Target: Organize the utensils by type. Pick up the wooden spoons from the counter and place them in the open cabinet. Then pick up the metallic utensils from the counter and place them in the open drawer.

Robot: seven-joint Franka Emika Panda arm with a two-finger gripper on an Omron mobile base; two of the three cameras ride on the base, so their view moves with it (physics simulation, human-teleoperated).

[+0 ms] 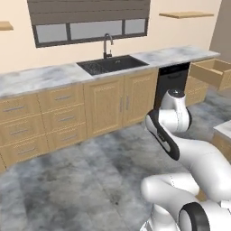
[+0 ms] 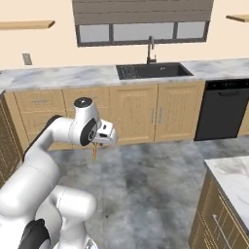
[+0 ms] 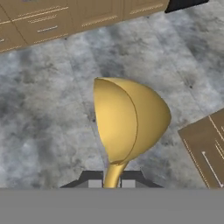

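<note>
A: What is the gripper (image 3: 112,181) doing?

B: In the hand view its two dark fingertips pinch the thin stem of a gold-yellow utensil (image 3: 129,119). The rounded bowl of that utensil rises in front of the camera, above the grey mottled floor (image 3: 52,109). In the right base view the same utensil hangs below the hand as a thin orange sliver.

A: And the containers?

B: The open drawer (image 1: 212,72) juts out at the right end of the counter (image 1: 36,76), past the black dishwasher (image 1: 171,81). Its light tan box shows a bare wooden inside as far as one can see from the left base view; the near wall hides part of the bottom. The dark sink (image 2: 153,71) is set into the counter under the window, with a faucet (image 2: 151,48) at its back edge; whether anything lies in the basin cannot be told.

A: Where does the arm stand in relation to them?

B: Well apart from the counter, out over the floor. A second marble top (image 2: 233,175) sits at the right edge of the right base view.
</note>
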